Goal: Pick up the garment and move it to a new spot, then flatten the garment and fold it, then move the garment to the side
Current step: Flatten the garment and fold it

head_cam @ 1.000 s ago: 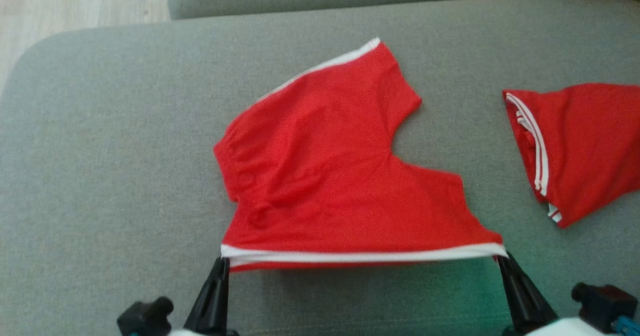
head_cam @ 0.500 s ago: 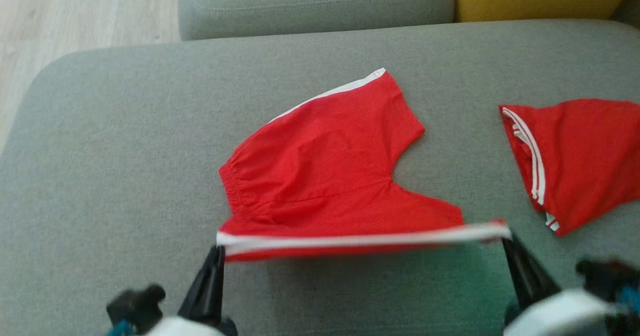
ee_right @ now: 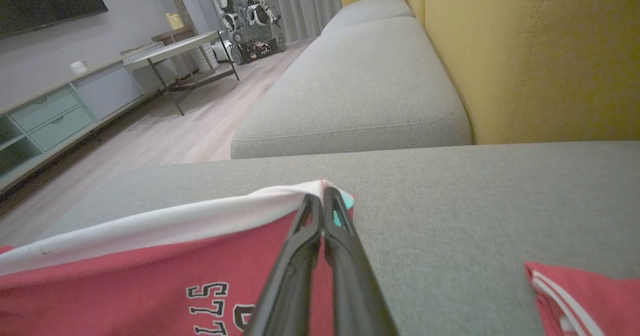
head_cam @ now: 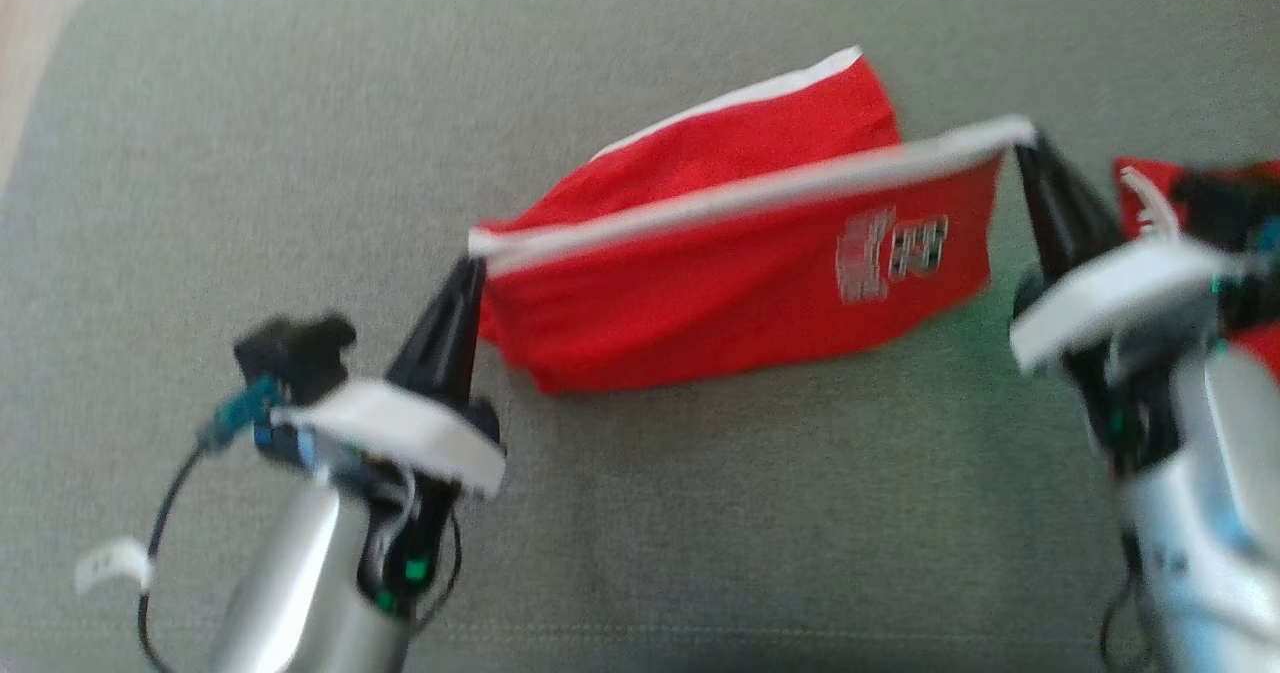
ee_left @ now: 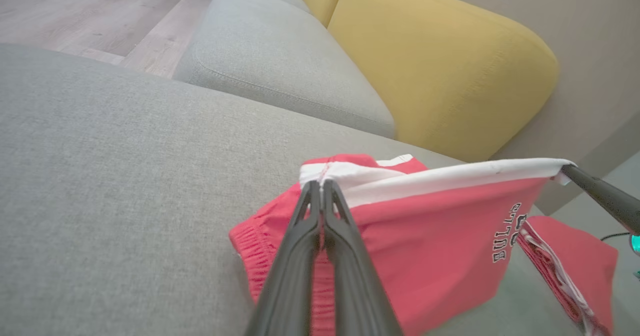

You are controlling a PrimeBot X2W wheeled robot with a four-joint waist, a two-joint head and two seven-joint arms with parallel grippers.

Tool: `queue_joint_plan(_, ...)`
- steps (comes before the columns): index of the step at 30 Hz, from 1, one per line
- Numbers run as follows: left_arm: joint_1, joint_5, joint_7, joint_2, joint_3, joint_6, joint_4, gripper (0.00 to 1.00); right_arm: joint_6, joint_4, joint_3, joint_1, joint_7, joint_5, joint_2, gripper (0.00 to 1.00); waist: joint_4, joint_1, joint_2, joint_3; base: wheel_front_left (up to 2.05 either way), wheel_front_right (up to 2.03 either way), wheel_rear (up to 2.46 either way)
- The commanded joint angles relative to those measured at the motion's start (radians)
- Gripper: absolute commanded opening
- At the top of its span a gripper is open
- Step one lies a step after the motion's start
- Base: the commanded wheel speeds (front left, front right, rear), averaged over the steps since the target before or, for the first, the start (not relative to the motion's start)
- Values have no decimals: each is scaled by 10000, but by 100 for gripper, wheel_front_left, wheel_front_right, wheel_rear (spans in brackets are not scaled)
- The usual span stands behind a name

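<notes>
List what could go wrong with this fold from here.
1. The left end effector and right end effector each pinch only a corner of the red shorts' white hem. A slip at either would likely drop that side and skew the fold.
2. The shorts lie bunched near the elastic waistband, so bringing the lifted hem over may trap creases.
3. The right end effector works close to the second red garment and might snag it.

Head looks down, perhaps steeply; wrists, low, share the shorts point(ee_left: 425, 246).
</notes>
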Motion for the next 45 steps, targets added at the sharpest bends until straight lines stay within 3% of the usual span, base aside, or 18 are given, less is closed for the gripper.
queue_joint_plan(1, -905, -62, -180, 50, 274, -90, 118, 0, -9, 337, 354, -1053, -240, 146, -237, 0, 362, 0, 0, 634, 0, 0, 0)
queue_joint_plan(8, -2696, -493, -657, -79, -125, -212, 1936, 0, -9, 3043, 1189, -3538, -857, 734, -654, 0, 848, 0, 0, 1403, 0, 0, 0)
queue_joint_plan(16, -3841, -1124, -1075, -110, -987, -245, 3838, 0, -9, 5380, 2454, -4866, -1668, 1401, -792, 0, 1053, 0, 0, 1563, 0, 0, 0)
queue_joint_plan(17, -3923, -1251, -1113, -111, -1100, -229, 4010, 0, -9, 5573, 2620, -4961, -1822, 1485, -787, 24, 1054, 0, 0, 1555, 0, 0, 0)
queue_joint_plan(18, -4000, -1363, -1158, -111, -1197, -197, 4170, 1, -9, 5713, 2807, -5049, -2024, 1564, -781, 85, 1053, 0, 0, 1546, 0, 0, 0)
queue_joint_plan(19, -4000, -1363, -1158, -111, -1197, -197, 4170, 1, -9, 5713, 2807, -5049, -2024, 1564, -781, 85, 1053, 0, 0, 1546, 0, 0, 0)
queue_joint_plan(20, -4069, -1454, -1208, -111, -1289, -167, 4316, 31, -9, 5862, 2953, -5119, -2214, 1684, -768, 100, 1044, 0, 0, 1531, 0, 0, 0)
queue_joint_plan(21, -4125, -1561, -1265, -112, -1369, -154, 4441, 56, -9, 6033, 3092, -5181, -2360, 1781, -770, 100, 1033, 0, 0, 1514, 0, 0, 0)
queue_joint_plan(22, -4177, -1659, -1321, -112, -1449, -144, 4551, 100, -9, 6186, 3227, -5237, -2500, 1876, -762, 100, 1020, 0, 0, 1505, 0, 0, 0)
queue_joint_plan(28, -4276, -1887, -1717, -113, -1711, 38, 4894, 100, -9, 6746, 3781, -5344, -3673, 2286, -870, 100, 975, 0, 0, 1416, 0, 0, 0)
queue_joint_plan(32, -4011, -1237, -1879, -15, -1470, 517, 4573, 100, -9, 6566, 3919, -5049, -4362, 2153, -976, 100, 893, 0, 0, 1203, 0, 0, 0)
queue_joint_plan(37, -2988, 159, -1892, 159, -271, 1318, 2684, 100, -9, 5296, 3351, -4267, -4536, 1337, -1067, 100, 630, 0, 0, 928, 0, 0, 0)
queue_joint_plan(45, -1344, 1381, -1894, 106, 895, 1234, 1150, 100, -9, 2900, 1812, -1818, -4543, -290, -563, 100, 216, 0, 0, 408, 0, 0, 0)
